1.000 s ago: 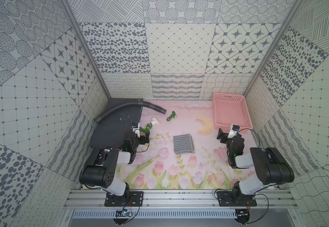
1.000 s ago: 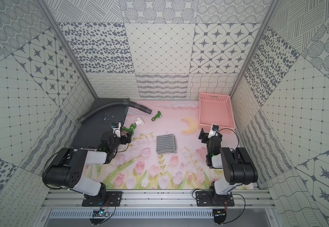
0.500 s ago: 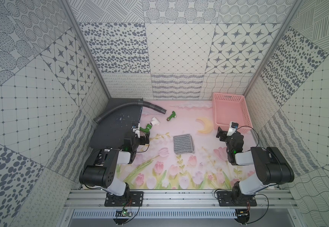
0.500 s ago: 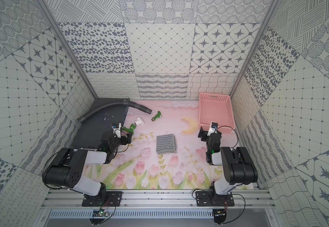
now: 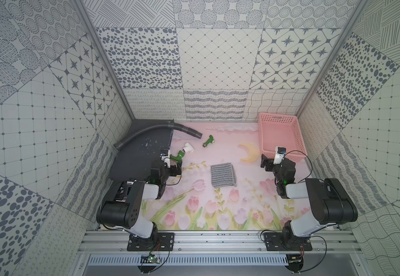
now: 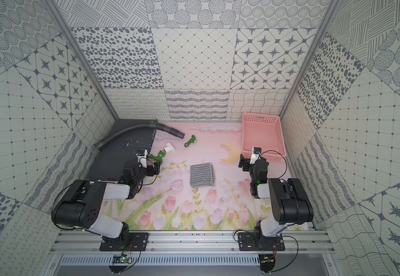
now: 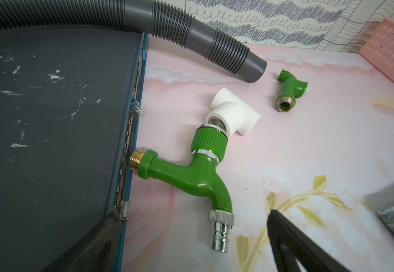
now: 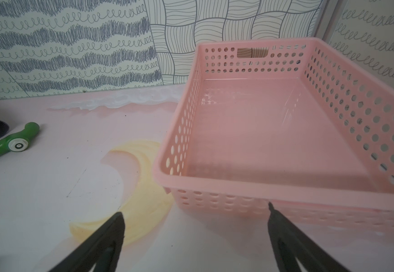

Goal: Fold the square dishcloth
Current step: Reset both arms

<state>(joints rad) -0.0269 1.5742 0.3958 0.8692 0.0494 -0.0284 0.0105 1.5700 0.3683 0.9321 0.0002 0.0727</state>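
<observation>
The grey white-striped square dishcloth point(image 5: 223, 178) lies on the pink floral worktop point(image 5: 194, 191) between the left tool point(image 5: 174, 167) and right tool point(image 8: 195, 213), both 2 gaping, empty.

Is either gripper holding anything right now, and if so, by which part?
Nothing is held. The left gripper and right gripper both stand open and empty; the square dishcloth lies between them, touched by neither.

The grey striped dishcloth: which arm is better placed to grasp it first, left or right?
Probably the left. The left gripper and right gripper are both open, empty, similarly near the dishcloth. But the left wrist view shows the dishcloth's edge; the right gripper faces the pink basket instead.
</observation>
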